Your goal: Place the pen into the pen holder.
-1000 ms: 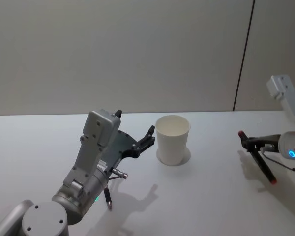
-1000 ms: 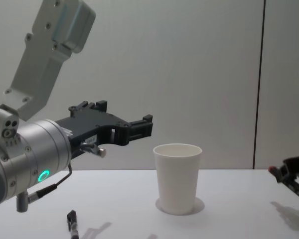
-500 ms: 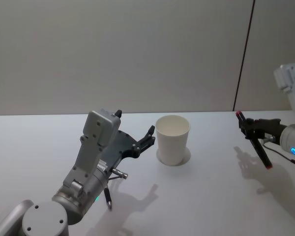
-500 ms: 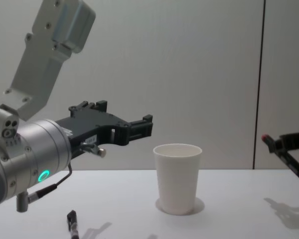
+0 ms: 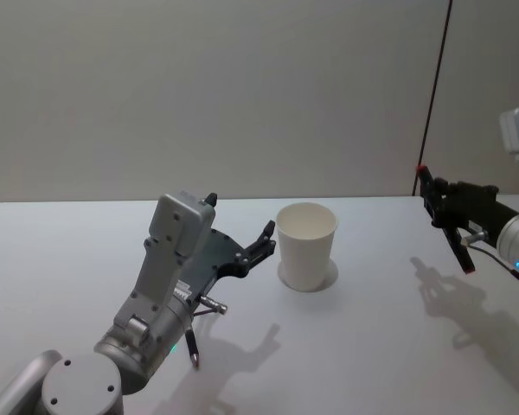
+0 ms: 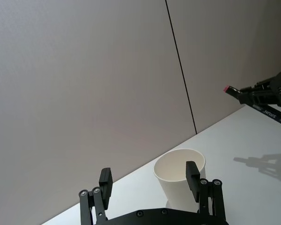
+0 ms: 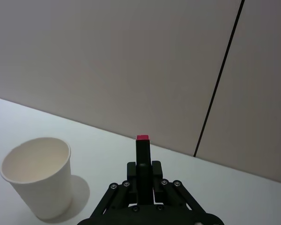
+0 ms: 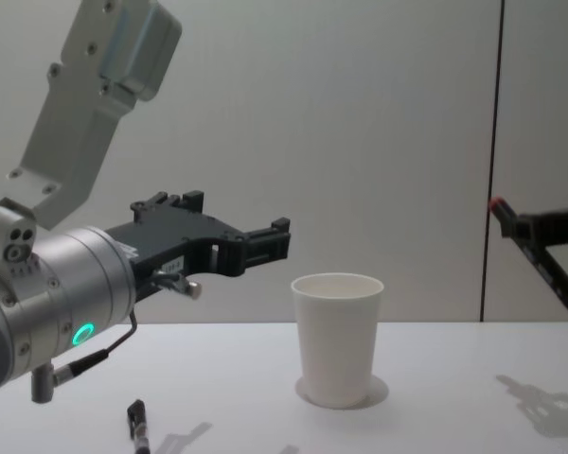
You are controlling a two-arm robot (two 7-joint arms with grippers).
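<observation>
Well right of the cup (image 5: 306, 251) and higher than its rim, the right gripper (image 5: 436, 201) is clenched on the pen (image 5: 458, 249), which slants red end up toward the cup, so the cup lies leftward and below, while the left gripper (image 5: 240, 216) hangs open near its other side.

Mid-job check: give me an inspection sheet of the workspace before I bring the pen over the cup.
Surface: white table, bare apart from the items below.
Job's things: pen holder, a white paper cup, upright mid-table, no pen in it; pen, black with a red end, held off the table to the cup's right.
Clutter: second pen lying on the table under the left arm.
Tools: right tool shut on the pen, raised; left tool open, holding nothing, hovering left of the cup.
Cables: short lead looped at the left wrist, off the table.
Surroundings: grey wall with a dark seam; nothing else seen.
</observation>
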